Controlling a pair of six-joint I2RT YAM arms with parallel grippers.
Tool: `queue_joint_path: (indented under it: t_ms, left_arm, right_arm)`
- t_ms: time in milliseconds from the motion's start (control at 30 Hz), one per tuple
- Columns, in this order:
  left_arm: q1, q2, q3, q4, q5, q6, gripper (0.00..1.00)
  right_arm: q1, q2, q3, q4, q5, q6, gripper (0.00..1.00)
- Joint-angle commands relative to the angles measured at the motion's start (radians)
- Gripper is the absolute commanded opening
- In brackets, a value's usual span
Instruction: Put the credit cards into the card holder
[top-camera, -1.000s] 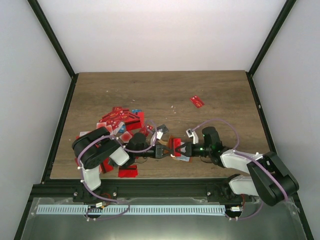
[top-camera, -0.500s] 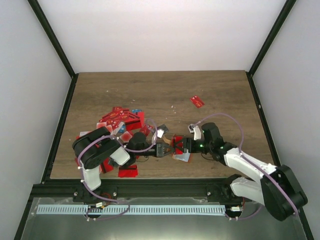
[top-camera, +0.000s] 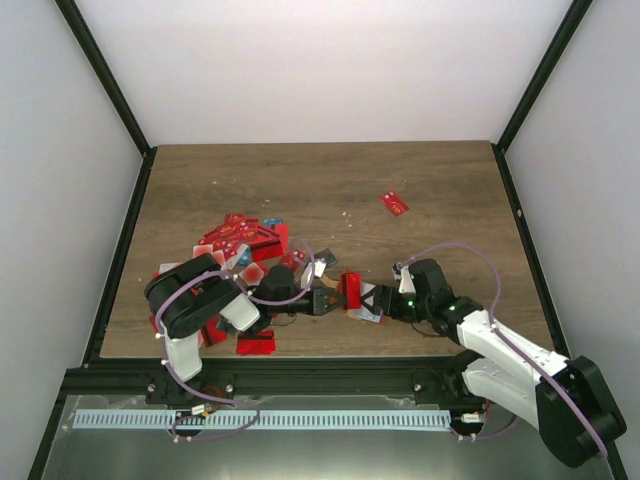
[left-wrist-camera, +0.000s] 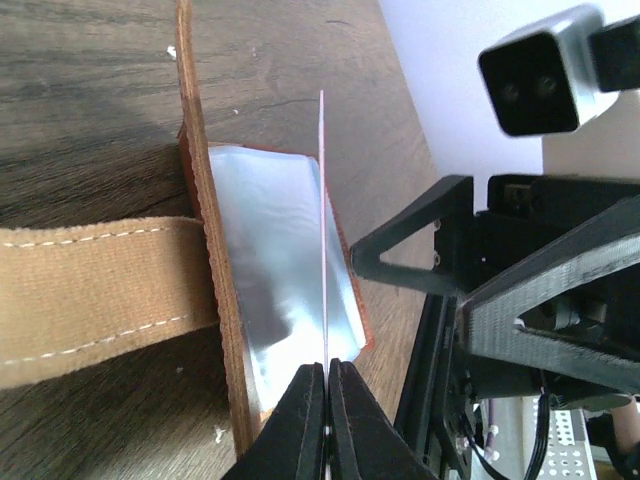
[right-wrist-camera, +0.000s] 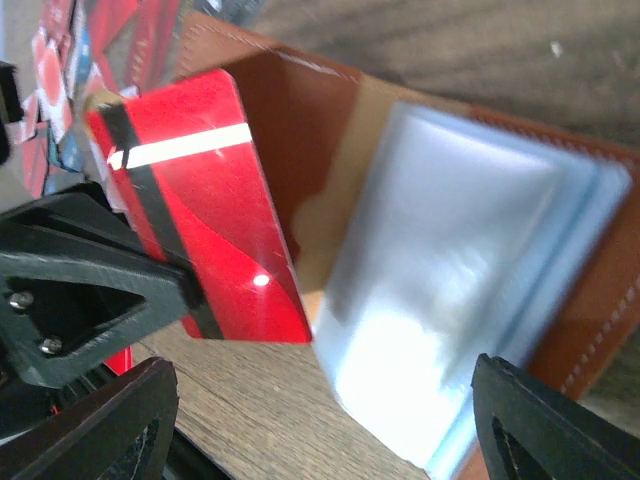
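My left gripper (top-camera: 333, 298) is shut on the left edge of a red credit card (top-camera: 350, 289) and holds it nearly flat at the open card holder (top-camera: 368, 311). The left wrist view shows that card edge-on (left-wrist-camera: 323, 220) over the holder's light blue panel (left-wrist-camera: 270, 260), pinched between my fingertips (left-wrist-camera: 327, 372). In the right wrist view the red card (right-wrist-camera: 205, 215) is held above the brown leather cover (right-wrist-camera: 300, 120) beside the blue panels (right-wrist-camera: 450, 290). My right gripper (right-wrist-camera: 330, 430) is open just right of the holder (top-camera: 380, 301) and holds nothing.
A heap of mostly red credit cards (top-camera: 240, 240) lies left of centre, with more by the left arm (top-camera: 256, 344). One red card (top-camera: 394, 203) lies alone at the back right. The holder's tan strap (left-wrist-camera: 100, 290) stretches leftwards.
My right gripper has opened, let go of the red card and drawn back to the right. The left gripper has kept its grip on the red card at the holder.
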Motion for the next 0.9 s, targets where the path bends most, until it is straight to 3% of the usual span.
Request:
queue_joint_path:
  t_ms: [0, 467, 867]
  left_arm:
    - [-0.008, 0.0, -0.015, 0.001, -0.019, 0.038, 0.04]
    - [-0.013, 0.007, -0.021, -0.015, -0.034, 0.05, 0.04]
    - [-0.014, -0.015, -0.012, -0.07, -0.051, 0.077, 0.04]
  right_arm:
    - [0.006, 0.01, -0.043, 0.05, -0.032, 0.075, 0.82]
    - [0.007, 0.107, -0.046, 0.138, -0.056, 0.09, 0.82]
    - [0.029, 0.137, 0.046, 0.062, -0.036, 0.034, 0.8]
